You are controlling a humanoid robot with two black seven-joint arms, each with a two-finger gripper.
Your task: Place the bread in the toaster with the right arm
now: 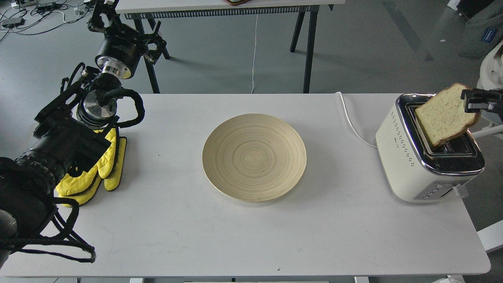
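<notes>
The cream-white toaster (412,165) with a chrome top stands at the right end of the white table. The pale bread slice (444,114) hangs tilted over it, its lower edge dipping into a slot. My right gripper (470,103) comes in from the right edge and is shut on the slice's upper right corner. My left gripper (103,13) is raised at the upper left, above the yellow gloves (96,167); its fingers cannot be told apart.
A round bamboo plate (254,156) sits at the table's middle. The toaster's white cord (351,125) runs back over the table's far edge. A second table on black legs (306,43) stands behind. The table (235,236) ends just right of the toaster.
</notes>
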